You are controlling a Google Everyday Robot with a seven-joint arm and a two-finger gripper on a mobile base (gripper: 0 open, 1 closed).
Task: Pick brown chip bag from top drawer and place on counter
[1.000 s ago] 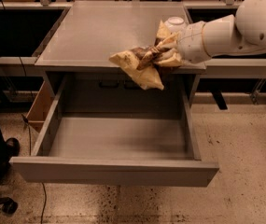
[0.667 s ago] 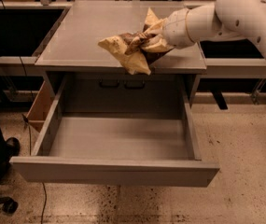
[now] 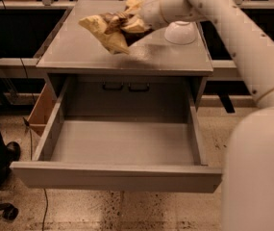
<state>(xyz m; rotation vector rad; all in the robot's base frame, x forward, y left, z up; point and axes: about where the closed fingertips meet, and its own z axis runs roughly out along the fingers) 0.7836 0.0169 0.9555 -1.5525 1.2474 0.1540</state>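
The brown chip bag (image 3: 108, 29) hangs crumpled in my gripper (image 3: 135, 21), held above the middle of the counter (image 3: 74, 52), its lower corner close over the surface. The gripper is shut on the bag's right end; my white arm reaches in from the right. The top drawer (image 3: 119, 150) stands pulled wide open below the counter, and its grey inside holds nothing that I can see.
A white bowl (image 3: 180, 32) sits upside down on the counter's back right, just behind my arm. A wooden side panel (image 3: 42, 110) shows left of the drawer. Dark desks flank the cabinet. A chair base (image 3: 2, 208) stands at the lower left.
My gripper has carried the bag up and to the left, from the counter's front right edge to above its middle. The white bowl behind it has come into view.
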